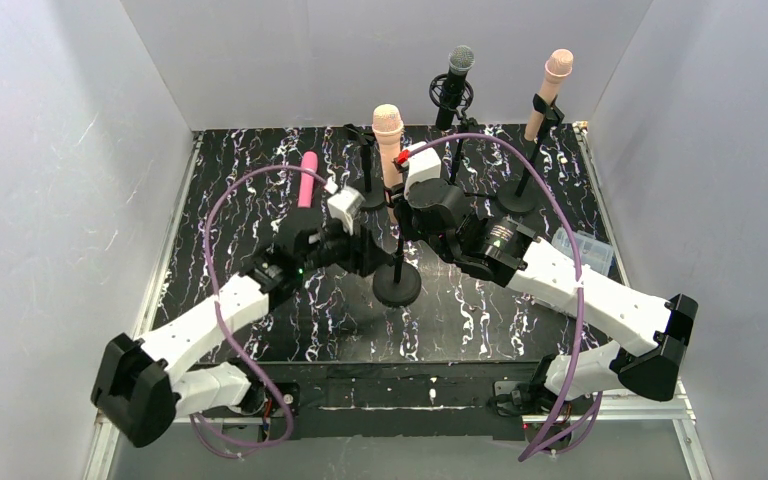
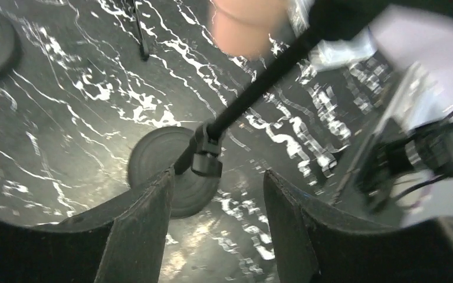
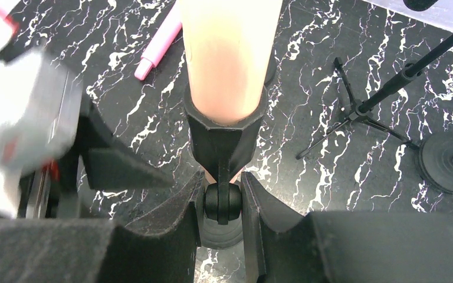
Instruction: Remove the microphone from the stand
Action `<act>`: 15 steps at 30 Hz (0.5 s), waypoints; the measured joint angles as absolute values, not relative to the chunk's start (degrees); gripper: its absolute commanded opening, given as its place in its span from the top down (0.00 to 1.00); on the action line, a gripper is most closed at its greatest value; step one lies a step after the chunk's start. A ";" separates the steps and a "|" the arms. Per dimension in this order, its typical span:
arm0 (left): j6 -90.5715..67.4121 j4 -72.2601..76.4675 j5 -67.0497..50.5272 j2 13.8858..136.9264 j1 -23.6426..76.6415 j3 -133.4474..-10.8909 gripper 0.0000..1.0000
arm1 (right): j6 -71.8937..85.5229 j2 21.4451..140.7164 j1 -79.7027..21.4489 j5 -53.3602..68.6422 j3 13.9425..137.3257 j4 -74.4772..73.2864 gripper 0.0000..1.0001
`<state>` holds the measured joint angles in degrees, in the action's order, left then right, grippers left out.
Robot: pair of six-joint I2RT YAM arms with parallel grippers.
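A peach microphone (image 1: 388,132) stands upright in the black clip (image 3: 224,132) of the middle stand (image 1: 397,285), which has a round base. My right gripper (image 1: 403,212) is shut on the stand's swivel joint (image 3: 223,202) just under the clip, and the microphone (image 3: 230,53) rises right above its fingers. Lower on the left side of the stand's pole (image 2: 253,94), my left gripper (image 1: 372,255) is open. Its fingers (image 2: 147,224) hold nothing, and the pole's clamp knob (image 2: 206,159) lies just beyond the tips.
A pink microphone (image 1: 307,178) lies on the marbled mat at the back left. A black microphone (image 1: 457,75) and another peach one (image 1: 552,85) stand on stands at the back. A small tripod stand (image 1: 365,170) is behind my right gripper. A clear plastic box (image 1: 580,245) sits right.
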<state>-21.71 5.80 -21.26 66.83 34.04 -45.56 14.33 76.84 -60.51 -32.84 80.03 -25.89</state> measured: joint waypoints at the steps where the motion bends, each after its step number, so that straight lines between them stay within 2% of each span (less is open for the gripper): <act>1: -17.19 7.07 -18.90 65.04 36.34 -44.10 0.45 | 14.31 76.84 -60.51 -32.82 80.03 -25.91 0.99; 7: 5.89 15.07 -7.81 61.78 44.86 -34.00 0.45 | 14.15 76.86 -60.51 -32.69 80.05 -25.91 0.99; 15: 23.03 24.75 -2.79 63.59 49.69 -29.69 0.46 | 13.93 76.99 -60.51 -32.56 80.18 -25.93 0.99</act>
<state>23.03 24.75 -2.79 63.59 49.69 -29.69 13.93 76.99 -60.51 -32.56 80.18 -25.93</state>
